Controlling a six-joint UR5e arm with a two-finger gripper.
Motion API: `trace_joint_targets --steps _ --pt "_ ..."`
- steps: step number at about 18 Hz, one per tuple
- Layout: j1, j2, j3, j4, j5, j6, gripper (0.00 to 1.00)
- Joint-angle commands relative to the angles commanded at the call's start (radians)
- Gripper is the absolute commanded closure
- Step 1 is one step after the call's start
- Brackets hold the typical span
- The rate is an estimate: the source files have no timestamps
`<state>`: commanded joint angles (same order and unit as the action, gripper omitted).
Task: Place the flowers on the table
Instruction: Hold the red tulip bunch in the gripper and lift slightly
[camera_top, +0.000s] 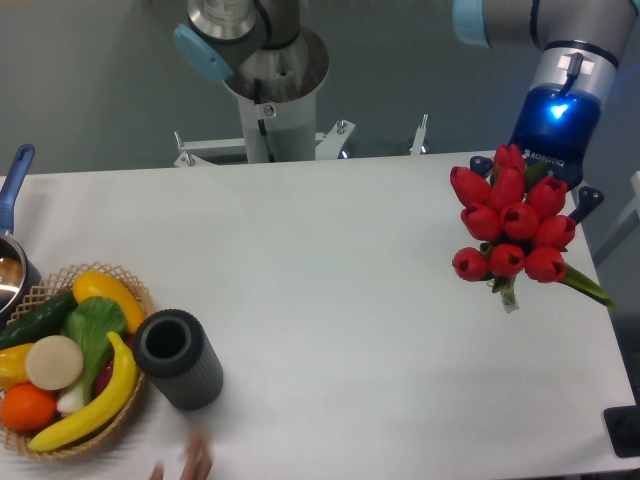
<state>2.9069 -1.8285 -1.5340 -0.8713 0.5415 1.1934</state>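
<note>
The red tulip bunch (512, 228) hides the gripper (530, 195) behind it above the white surface (350, 260); the gripper grasps it. A woven basket (122, 418) holds a banana (95, 400), orange (25, 406) and cucumber (38, 318).

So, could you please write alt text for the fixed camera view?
A robot arm's tool holds a bunch of red tulips, the flowers, above the right side of a white table. At the left sit a basket of produce and a dark cylinder.
</note>
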Motion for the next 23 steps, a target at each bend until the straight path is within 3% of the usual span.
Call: trace_joint_targets --steps 11,15,17,21,23 --pt "-0.005 -0.017 0.074 -0.008 0.107 0.009 0.63" --pt "-0.009 -0.023 0.069 -0.014 0.12 0.061 0.63" --pt "-0.011 -0.02 0.074 -0.052 0.188 0.106 0.64" --pt "-0.029 -0.014 0.113 -0.228 0.337 0.238 0.64" --pt "-0.055 0.001 0.115 -0.27 0.455 0.244 0.64"
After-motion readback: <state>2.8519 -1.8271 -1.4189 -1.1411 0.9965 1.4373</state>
